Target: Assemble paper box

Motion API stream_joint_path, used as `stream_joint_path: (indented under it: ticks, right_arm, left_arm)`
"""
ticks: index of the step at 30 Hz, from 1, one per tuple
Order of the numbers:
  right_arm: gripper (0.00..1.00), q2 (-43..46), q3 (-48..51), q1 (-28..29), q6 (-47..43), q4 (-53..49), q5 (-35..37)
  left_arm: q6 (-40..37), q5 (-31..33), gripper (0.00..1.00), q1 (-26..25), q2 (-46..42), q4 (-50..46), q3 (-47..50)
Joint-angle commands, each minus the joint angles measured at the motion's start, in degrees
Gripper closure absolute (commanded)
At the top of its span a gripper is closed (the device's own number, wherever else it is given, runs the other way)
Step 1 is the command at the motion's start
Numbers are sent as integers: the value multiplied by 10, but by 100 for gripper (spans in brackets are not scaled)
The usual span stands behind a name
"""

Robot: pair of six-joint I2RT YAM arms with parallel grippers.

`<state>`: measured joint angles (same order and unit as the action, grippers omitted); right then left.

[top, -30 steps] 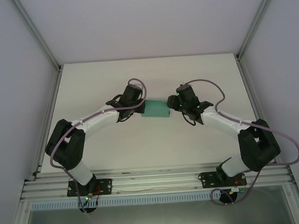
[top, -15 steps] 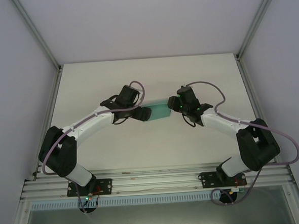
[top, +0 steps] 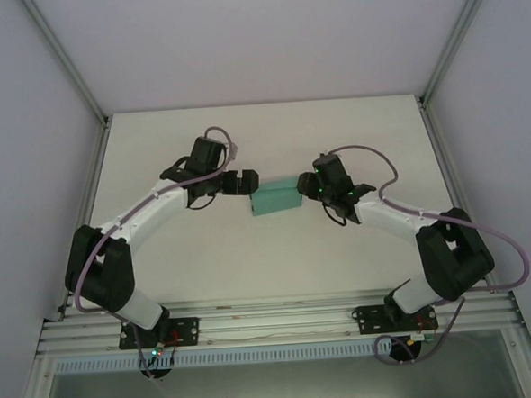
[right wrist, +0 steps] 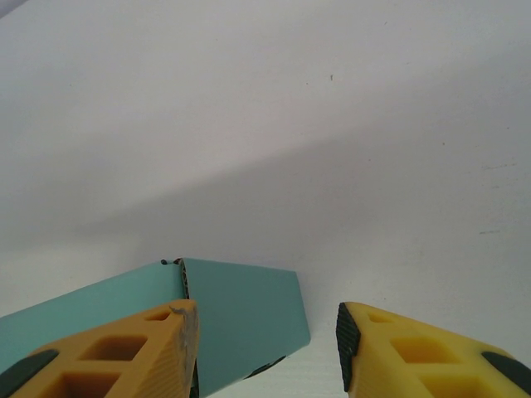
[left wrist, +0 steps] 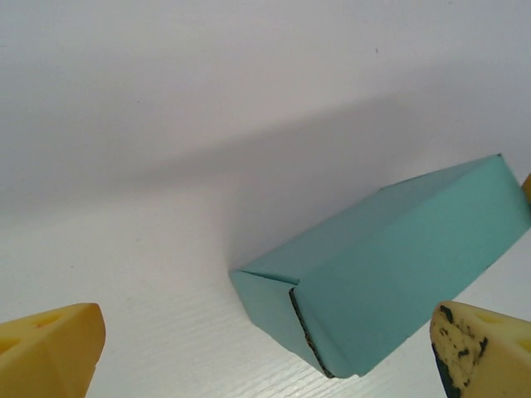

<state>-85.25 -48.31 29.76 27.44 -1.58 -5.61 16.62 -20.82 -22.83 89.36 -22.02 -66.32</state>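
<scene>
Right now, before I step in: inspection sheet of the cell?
Surface: white table, flat.
Job's things: paper box, teal, folded into a rectangular box, lying on the table between the two tools.
Clutter: nothing seen.
Grippers: left tool open, facing one end of the box, apart from it; right tool open at the other end, contact unclear.
Cables: purple cables looped along both arms, off the box.
Surroundings: white walls, aluminium frame.

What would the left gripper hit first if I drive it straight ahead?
Probably the paper box: its folded end lies just ahead of the left gripper, right of centre between its open jaws. Depth is hard to judge.
</scene>
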Motion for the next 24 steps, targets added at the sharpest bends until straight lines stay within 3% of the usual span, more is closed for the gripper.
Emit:
stream_joint_path:
  ticks: [1, 3, 9, 12, 14, 17, 22, 24]
  right_arm:
    - [53, -37, 32, 6, -17, -110, -3]
    - [52, -38, 36, 6, -15, -108, 0]
    - [55, -46, 80, 6, -2, -51, -17]
    - [60, -51, 105, 6, -4, -23, -26]
    - [67, -53, 124, 6, -7, 1, -30]
    - [75, -57, 148, 6, -6, 35, -48]
    - [76, -48, 151, 6, 4, 44, -52]
    - [72, -40, 129, 6, -7, 25, -53]
  left_arm:
    - [23, -36, 6, 1, 21, 25, 1]
    - [28, -54, 11, 5, 35, 39, 21]
    - [76, -91, 55, 18, 66, 111, 113]
    - [103, -114, 76, 23, 74, 162, 166]
    - [117, -123, 81, 22, 75, 199, 197]
    - [132, -129, 100, 22, 78, 232, 233]
    - [127, -138, 100, 22, 69, 240, 233]
    - [119, -138, 100, 22, 62, 227, 215]
